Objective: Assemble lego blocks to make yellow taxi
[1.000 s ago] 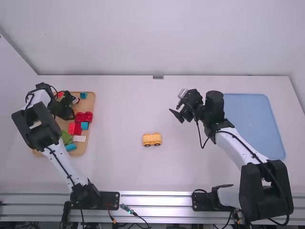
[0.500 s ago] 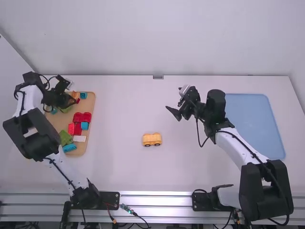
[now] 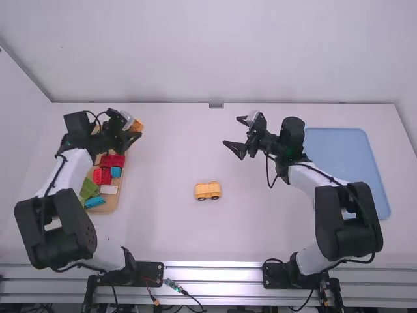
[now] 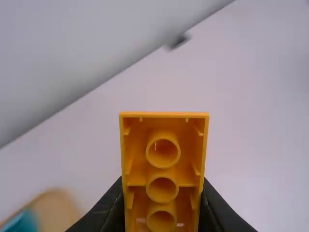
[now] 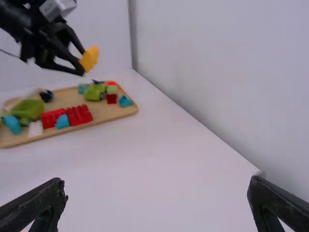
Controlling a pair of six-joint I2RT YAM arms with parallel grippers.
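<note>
Left end effector [image 3: 136, 130] clamped on orange block [image 4: 162, 174], raised above tray [image 5: 113, 112], right end effector [image 3: 233, 132] spread

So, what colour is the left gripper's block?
The block is orange, clearest in the left wrist view.

White arm links [image 3: 73, 167], bulky black joints [image 3: 58, 241], thin looping black cables [image 3: 268, 180], black claws [image 3: 230, 130] with tapered fingers [image 5: 36, 200]

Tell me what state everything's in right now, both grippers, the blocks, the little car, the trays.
Left gripper: shut on orange block.
Orange block: held, hollow underside showing.
Right gripper: open.
Yellow car: upright on its wheels.
Wooden tray: holding assorted blocks.
Blue tray: lying flat.
</note>
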